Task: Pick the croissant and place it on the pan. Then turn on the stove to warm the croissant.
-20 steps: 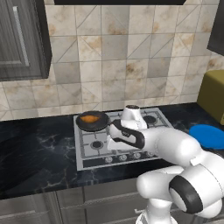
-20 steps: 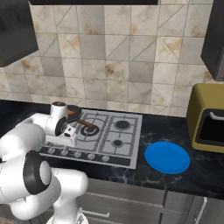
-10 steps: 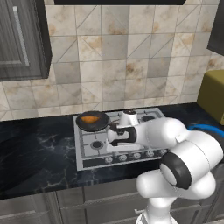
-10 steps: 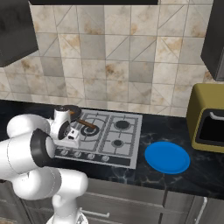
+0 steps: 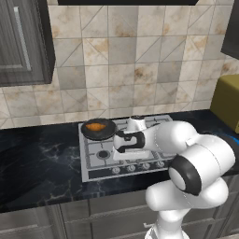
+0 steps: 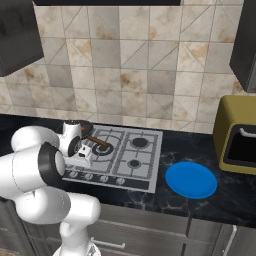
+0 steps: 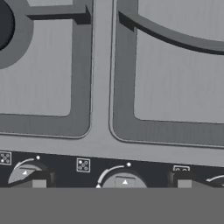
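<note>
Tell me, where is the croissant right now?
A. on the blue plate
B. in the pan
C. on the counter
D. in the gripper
B. The orange croissant lies inside the dark pan on the stove, while the gripper hangs low over the knobs.

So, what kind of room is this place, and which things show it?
It looks like a home kitchen, rendered in simulation. A silver gas stove is set into a dark marble counter, with a pan holding a croissant on a back burner. The tiled wall and dark cabinets fit that too.
</note>
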You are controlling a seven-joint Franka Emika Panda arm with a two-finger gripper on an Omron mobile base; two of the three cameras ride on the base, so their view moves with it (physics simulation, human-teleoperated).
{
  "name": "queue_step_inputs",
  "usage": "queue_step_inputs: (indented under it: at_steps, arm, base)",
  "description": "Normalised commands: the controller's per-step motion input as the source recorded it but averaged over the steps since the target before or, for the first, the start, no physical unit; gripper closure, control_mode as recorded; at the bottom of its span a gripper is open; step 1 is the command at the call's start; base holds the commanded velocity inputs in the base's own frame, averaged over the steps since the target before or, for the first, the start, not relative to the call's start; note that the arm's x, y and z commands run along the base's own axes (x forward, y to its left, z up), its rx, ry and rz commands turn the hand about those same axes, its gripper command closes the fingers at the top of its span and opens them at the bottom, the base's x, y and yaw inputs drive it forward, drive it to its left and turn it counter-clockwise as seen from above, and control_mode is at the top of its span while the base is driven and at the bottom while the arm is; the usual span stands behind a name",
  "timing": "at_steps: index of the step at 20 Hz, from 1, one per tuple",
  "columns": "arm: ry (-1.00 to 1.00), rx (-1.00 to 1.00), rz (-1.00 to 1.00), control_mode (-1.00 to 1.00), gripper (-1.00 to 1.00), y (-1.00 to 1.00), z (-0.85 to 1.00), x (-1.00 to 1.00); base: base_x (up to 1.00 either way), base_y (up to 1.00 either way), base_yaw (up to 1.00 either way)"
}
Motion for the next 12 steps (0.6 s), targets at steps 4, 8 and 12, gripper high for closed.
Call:
queue_step_inputs:
  at_steps: [4, 8, 12]
  arm:
    - [0.00, 0.00, 0.00, -1.00, -1.00, 0.00, -0.11, 0.00]
    - [0.00, -0.01, 0.00, -1.00, -1.00, 0.00, -0.15, 0.00]
    - [0.00, 0.00, 0.00, -1.00, -1.00, -0.03, -0.12, 0.00]
  base:
    - [0.00, 0.00, 0.00]
    - [0.00, 0.00, 0.00]
    - [0.00, 0.00, 0.00]
